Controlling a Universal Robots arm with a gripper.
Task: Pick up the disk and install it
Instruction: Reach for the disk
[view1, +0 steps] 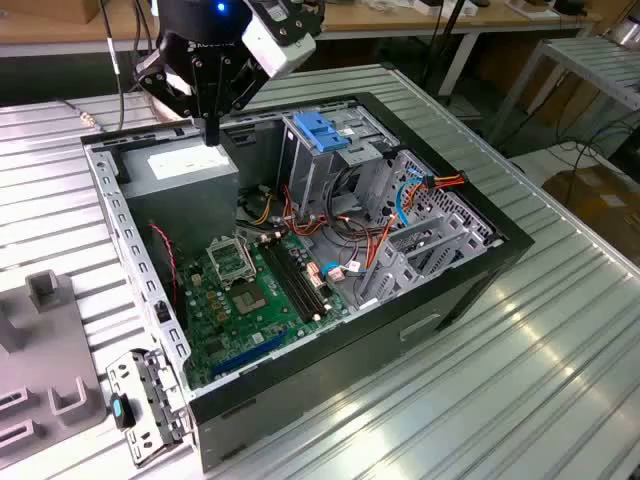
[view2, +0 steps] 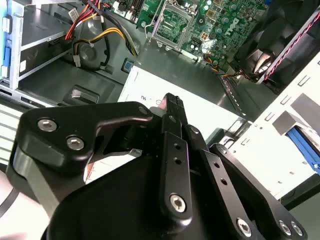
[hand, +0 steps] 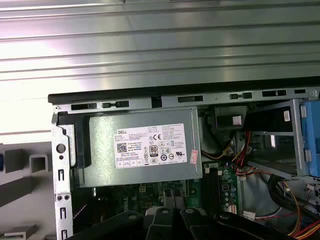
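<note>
The location of the disk could not be determined from where things stood. The claw (view1: 210, 133) was fully closed, its black fingers pressed together with nothing between them, and it pointed straight down. It hung over the grey power supply box (view1: 180, 172), above the edge of the box that faces the inside of the case; whether the tips touched the box could not be determined. In the second wrist view the closed claw (view2: 172, 102) lay over the box's pale top. In the first wrist view the power supply box (hand: 142, 147) showed a white label on its upper face. The box sat in the far corner of the open computer case (view1: 300, 385), toward the exterior view's left. The green motherboard (view1: 250, 300) lay on the case floor next to the box. Beyond the motherboard, toward the exterior view's right, a grey metal drive cage (view1: 305, 175) stood upright, topped by a blue handle (view1: 322, 132). Red, yellow and black cables (view1: 350, 235) ran between the cage and the motherboard. The case lay on its side on a ribbed metal bench (view1: 520, 380). A grey slotted fixture (view1: 50, 395) rested on the bench at the exterior view's left, apart from the case.
</note>
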